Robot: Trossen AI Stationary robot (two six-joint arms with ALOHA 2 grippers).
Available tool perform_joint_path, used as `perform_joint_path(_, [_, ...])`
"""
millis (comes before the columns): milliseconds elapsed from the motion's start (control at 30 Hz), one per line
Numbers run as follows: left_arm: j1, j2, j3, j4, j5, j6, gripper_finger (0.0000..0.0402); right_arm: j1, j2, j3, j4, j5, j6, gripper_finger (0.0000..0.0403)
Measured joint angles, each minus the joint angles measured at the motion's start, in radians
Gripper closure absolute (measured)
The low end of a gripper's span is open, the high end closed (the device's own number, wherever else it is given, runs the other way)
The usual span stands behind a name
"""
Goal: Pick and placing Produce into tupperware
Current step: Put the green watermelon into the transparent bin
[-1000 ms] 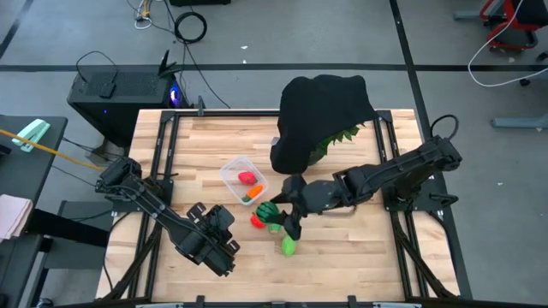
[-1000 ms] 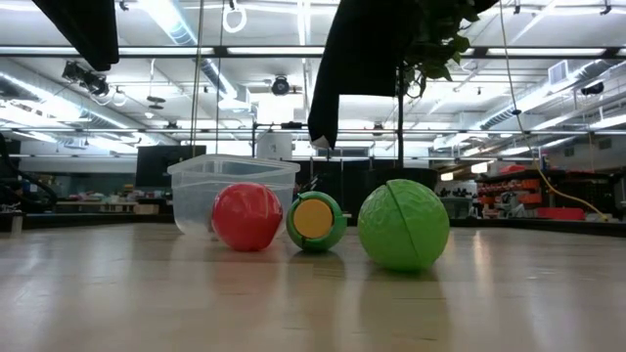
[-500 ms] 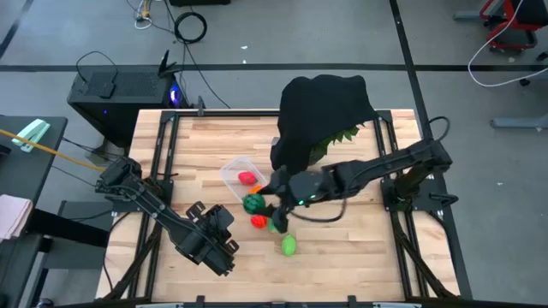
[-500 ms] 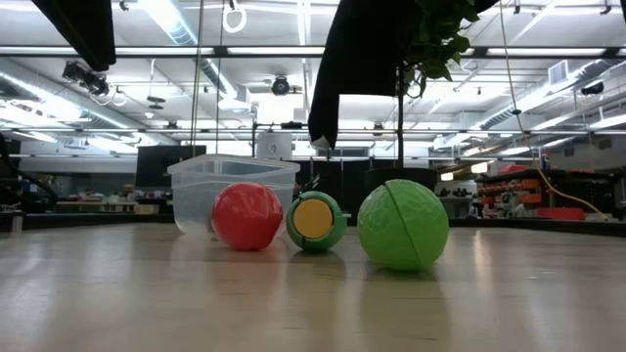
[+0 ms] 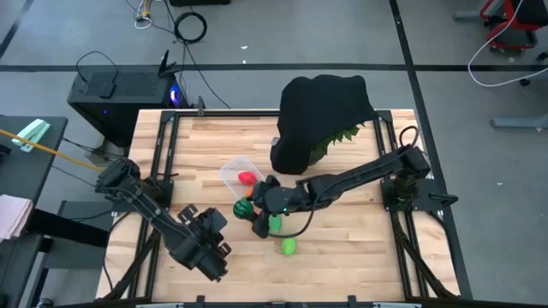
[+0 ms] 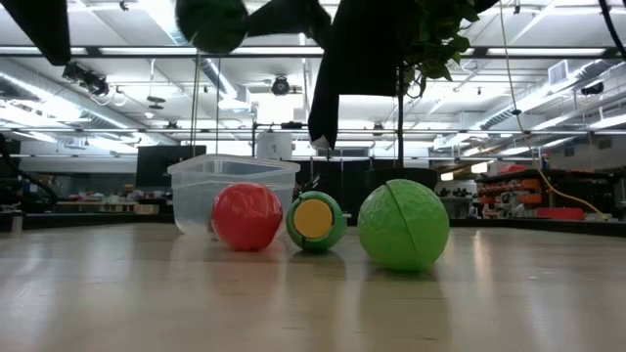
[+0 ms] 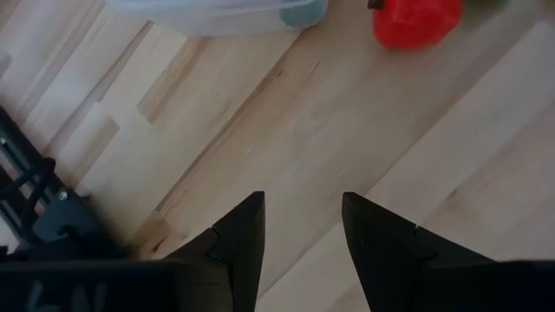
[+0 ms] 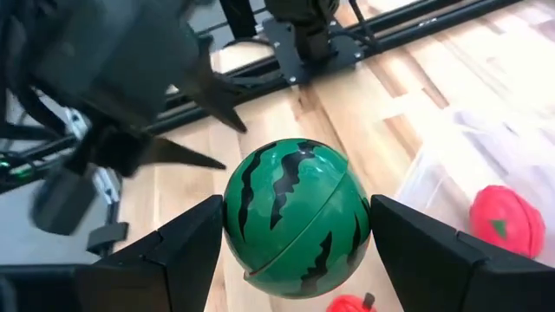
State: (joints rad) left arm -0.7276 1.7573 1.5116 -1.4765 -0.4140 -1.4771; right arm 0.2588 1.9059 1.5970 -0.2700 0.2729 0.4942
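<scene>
My right gripper (image 5: 250, 208) is shut on the dark-green striped ball (image 8: 297, 217), held in the air just near of the clear tupperware (image 5: 241, 174). A red toy (image 5: 248, 178) lies in the tupperware. On the table near it rest a red ball (image 6: 246, 216), a green toy with an orange face (image 6: 315, 221) and a light green ball (image 6: 403, 224). My left gripper (image 7: 303, 225) hangs open over bare wood at the near left, touching nothing. My right gripper pinches the striped ball between its two fingers, one finger (image 8: 186, 251) on each opposite side (image 8: 238, 212) of it. The fingers come from the table's right, slanting down. The ball hangs clear of the table, high above the tupperware's rim in the low view (image 6: 210, 22).
A black cloth (image 5: 321, 115) over spiky green leaves (image 5: 338, 137) stands at the far middle of the table. Black frame rails (image 5: 158, 171) run along the left and right edges. Bare wood lies at the near side and far left.
My right gripper has carried the striped ball toward the table's left edge and down, from over the loose toys to the near side of the tupperware. It has stayed shut on the ball. The toys on the table have not moved.
</scene>
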Motion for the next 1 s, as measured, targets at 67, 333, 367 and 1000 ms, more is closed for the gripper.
perform_joint_path(67, [-0.01,0.0,0.0,-0.011,0.002,-0.012,0.0239,-0.007,0.015,0.0,0.015,0.018,0.0,0.0118])
perform_joint_path(333, [-0.042,0.0,0.0,-0.022,0.019,-0.039,0.0239,-0.036,0.08,0.0,0.068,0.07,0.009,0.0118])
perform_joint_path(367, [-0.045,0.0,0.0,-0.022,0.019,-0.046,0.0239,-0.039,0.085,0.0,0.068,0.077,0.018,0.0118])
perform_joint_path(1000, [-0.062,0.0,0.0,-0.031,0.019,-0.065,0.0239,-0.094,0.136,-0.001,-0.008,0.205,0.06,0.0118])
